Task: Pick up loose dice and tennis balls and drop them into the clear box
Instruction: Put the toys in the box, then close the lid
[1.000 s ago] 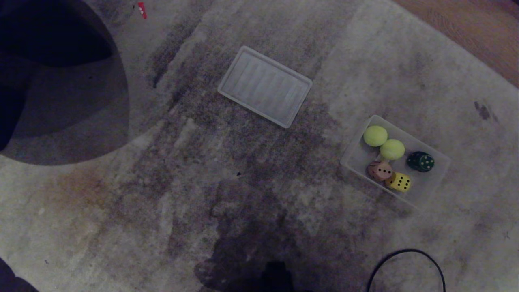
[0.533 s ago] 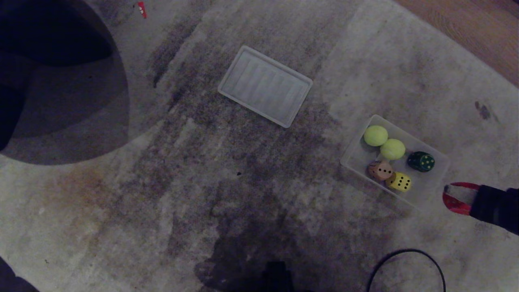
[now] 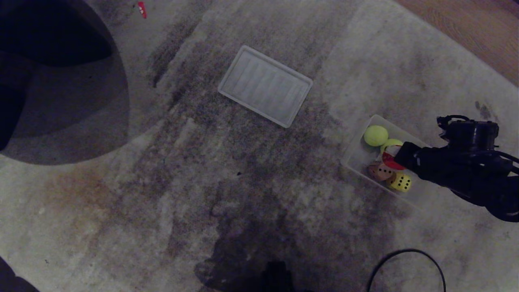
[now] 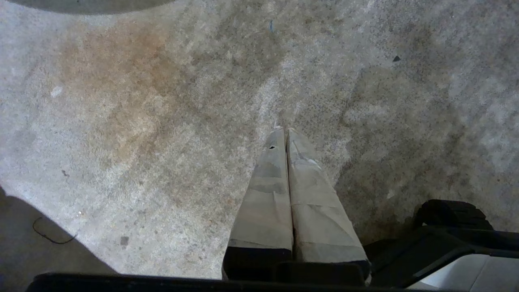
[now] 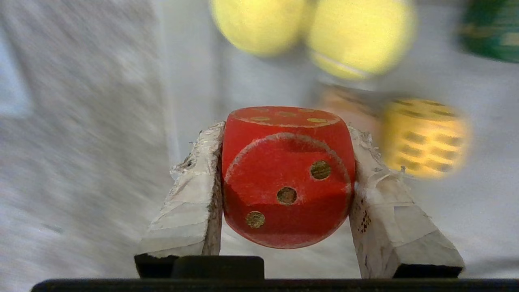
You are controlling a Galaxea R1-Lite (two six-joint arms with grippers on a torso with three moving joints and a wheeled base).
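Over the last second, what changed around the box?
The right gripper, absent a second ago, came in from the right edge and now hangs over the clear box, shut on the red die; its arm hides the green die in the head view. Both tennis balls, the tan die, yellow die and lid stayed put. The left gripper is shut over bare carpet.

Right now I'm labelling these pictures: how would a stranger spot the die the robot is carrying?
Find the clear box on the carpet's right side. Above it, the right gripper holds the red die between its fingers; it is the only red one, and not lying in the box.
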